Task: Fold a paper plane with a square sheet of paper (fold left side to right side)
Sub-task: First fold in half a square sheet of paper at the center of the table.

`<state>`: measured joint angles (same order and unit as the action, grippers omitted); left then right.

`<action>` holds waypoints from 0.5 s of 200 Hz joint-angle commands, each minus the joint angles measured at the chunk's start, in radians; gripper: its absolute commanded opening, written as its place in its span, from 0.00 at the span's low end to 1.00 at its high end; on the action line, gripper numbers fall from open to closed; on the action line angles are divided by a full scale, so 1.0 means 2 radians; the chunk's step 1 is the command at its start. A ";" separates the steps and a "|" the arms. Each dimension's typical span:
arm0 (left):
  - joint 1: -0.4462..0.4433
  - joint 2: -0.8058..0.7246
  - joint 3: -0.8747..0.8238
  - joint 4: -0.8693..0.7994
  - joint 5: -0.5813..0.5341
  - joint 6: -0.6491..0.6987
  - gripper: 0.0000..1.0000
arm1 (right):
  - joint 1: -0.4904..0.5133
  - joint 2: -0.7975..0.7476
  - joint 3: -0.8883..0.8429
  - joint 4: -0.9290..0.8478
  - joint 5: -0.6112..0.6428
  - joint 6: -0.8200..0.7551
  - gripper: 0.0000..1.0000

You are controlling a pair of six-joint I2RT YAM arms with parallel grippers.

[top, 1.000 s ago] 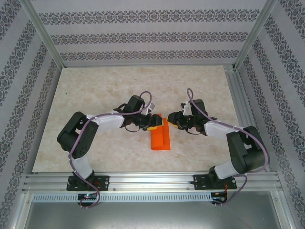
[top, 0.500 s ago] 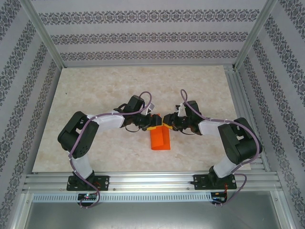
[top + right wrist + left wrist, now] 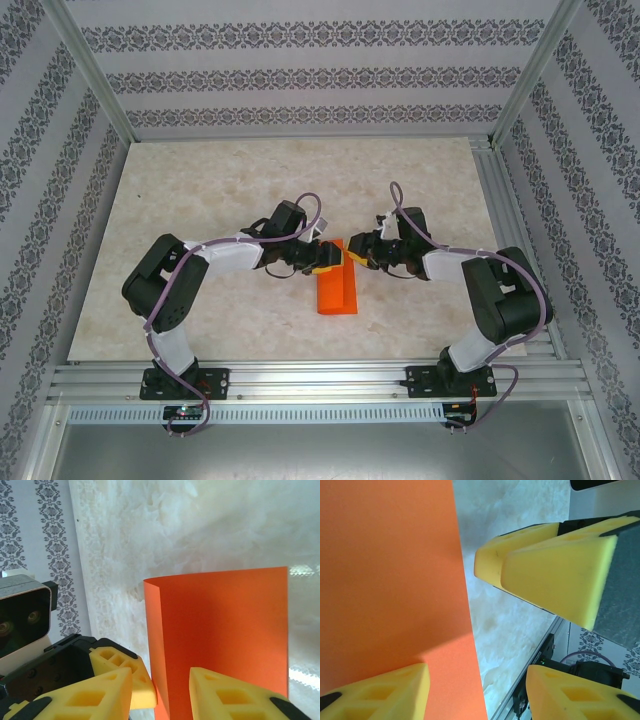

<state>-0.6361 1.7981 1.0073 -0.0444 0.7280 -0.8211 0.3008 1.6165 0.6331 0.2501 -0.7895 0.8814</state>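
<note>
Watching the overhead feed: the square sheet of paper (image 3: 337,290) lies near the middle of the table (image 3: 200,200). It shows as a narrow orange rectangle, long side running near to far. Both grippers come in from either side and meet at its far end. The left gripper (image 3: 322,260) is at the far left corner and the right gripper (image 3: 353,254) at the far right corner, just beside each other.

Left wrist feed: the paper (image 3: 390,570) covers the left half of the frame. It looks flat, with one straight edge against the marbled table (image 3: 510,630). The left gripper (image 3: 477,687) has its fingers (image 3: 380,692) well apart, one over the orange and the other over bare table. Nothing is pinched. I cannot tell whether the finger over the paper touches it. The right gripper's yellow fingers (image 3: 545,565) hang just past the paper's edge.

Right wrist feed: the paper (image 3: 225,630) has a rounded, lifted bend along its left side. The right gripper (image 3: 161,685) has its fingers (image 3: 225,695) partly parted, and the bent edge runs down into the gap between them. They are not closed on it. I cannot tell whether either pad touches the sheet.
</note>
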 commanded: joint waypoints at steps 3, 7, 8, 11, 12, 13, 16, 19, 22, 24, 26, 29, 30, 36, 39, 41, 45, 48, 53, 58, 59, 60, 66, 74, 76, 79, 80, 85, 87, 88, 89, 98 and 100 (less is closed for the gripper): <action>-0.006 0.003 0.015 0.020 0.008 -0.001 0.55 | 0.008 0.019 0.011 0.020 -0.014 -0.001 0.36; -0.006 0.003 0.016 0.020 0.007 0.000 0.55 | 0.008 0.022 0.011 0.024 -0.014 0.000 0.36; -0.006 0.003 0.016 0.020 0.008 0.000 0.55 | 0.008 0.022 0.011 0.024 -0.014 0.001 0.36; -0.006 0.003 0.016 0.019 0.008 0.000 0.55 | 0.009 0.024 0.011 0.027 -0.014 0.002 0.36; -0.006 0.003 0.016 0.019 0.008 0.001 0.55 | 0.009 0.025 0.011 0.027 -0.014 0.003 0.36; -0.006 0.003 0.016 0.019 0.008 0.001 0.55 | 0.010 0.025 0.011 0.028 -0.014 0.003 0.36; -0.006 0.003 0.016 0.018 0.008 0.001 0.55 | 0.010 0.027 0.011 0.030 -0.014 0.005 0.36; -0.006 0.003 0.016 0.018 0.007 0.001 0.55 | 0.010 0.028 0.012 0.032 -0.014 0.006 0.36; -0.006 0.003 0.016 0.018 0.007 0.001 0.55 | 0.011 0.029 0.012 0.033 -0.014 0.006 0.35; -0.006 0.003 0.016 0.018 0.007 0.001 0.55 | 0.012 0.030 0.013 0.033 -0.014 0.006 0.35; -0.006 0.003 0.017 0.018 0.007 0.001 0.54 | 0.013 0.030 0.013 0.033 -0.014 0.006 0.36; -0.006 0.003 0.017 0.018 0.007 0.001 0.54 | 0.014 0.032 0.014 0.033 -0.014 0.006 0.35; -0.006 0.003 0.016 0.018 0.008 0.001 0.54 | 0.014 0.032 0.015 0.033 -0.014 0.006 0.35; -0.006 0.003 0.017 0.019 0.008 0.001 0.55 | 0.015 0.033 0.016 0.033 -0.014 0.006 0.35; -0.006 0.003 0.017 0.019 0.007 0.001 0.55 | 0.016 0.034 0.016 0.032 -0.014 0.006 0.35; -0.006 0.003 0.018 0.019 0.008 0.001 0.54 | 0.016 0.035 0.016 0.032 -0.014 0.006 0.35; -0.006 0.003 0.017 0.019 0.007 0.001 0.54 | 0.017 0.036 0.017 0.032 -0.014 0.006 0.35; -0.006 0.003 0.017 0.019 0.008 0.001 0.54 | 0.018 0.037 0.017 0.032 -0.014 0.006 0.35; -0.006 0.004 0.018 0.019 0.008 0.001 0.54 | 0.018 0.037 0.018 0.032 -0.014 0.006 0.34; -0.006 0.004 0.018 0.019 0.007 0.001 0.54 | 0.019 0.038 0.018 0.032 -0.013 0.006 0.34; -0.006 0.003 0.018 0.019 0.007 0.001 0.54 | 0.019 0.038 0.018 0.032 -0.013 0.006 0.33; -0.006 0.004 0.018 0.019 0.008 0.001 0.54 | 0.020 0.038 0.018 0.032 -0.013 0.006 0.33; -0.006 0.004 0.018 0.019 0.007 0.001 0.54 | 0.020 0.040 0.018 0.032 -0.013 0.006 0.31; -0.006 0.004 0.018 0.019 0.008 0.001 0.54 | 0.021 0.041 0.018 0.031 -0.013 0.006 0.27; -0.006 0.004 0.018 0.019 0.008 0.001 0.54 | 0.021 0.042 0.019 0.031 -0.013 0.006 0.26; -0.006 0.003 0.018 0.018 0.007 0.001 0.54 | 0.021 0.042 0.018 0.031 -0.013 0.006 0.24; -0.006 0.004 0.018 0.019 0.008 0.001 0.54 | 0.021 0.042 0.018 0.031 -0.013 0.006 0.24; -0.006 0.003 0.018 0.018 0.007 0.001 0.54 | 0.021 0.042 0.018 0.031 -0.013 0.005 0.21; -0.006 0.003 0.018 0.018 0.007 0.001 0.54 | 0.021 0.042 0.017 0.031 -0.013 0.005 0.20; -0.006 0.003 0.018 0.018 0.007 0.001 0.54 | 0.021 0.042 0.017 0.031 -0.012 0.005 0.19; -0.006 0.003 0.018 0.018 0.007 0.001 0.54 | 0.021 0.042 0.017 0.031 -0.012 0.005 0.19; -0.006 0.002 0.018 0.017 0.008 0.002 0.55 | 0.021 0.043 0.017 0.027 -0.010 0.002 0.14; -0.006 0.002 0.018 0.016 0.007 0.002 0.55 | 0.021 0.042 0.017 0.026 -0.010 0.002 0.13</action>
<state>-0.6365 1.7981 1.0119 -0.0444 0.7280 -0.8211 0.3340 1.6894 0.6464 0.2779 -0.8024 0.8982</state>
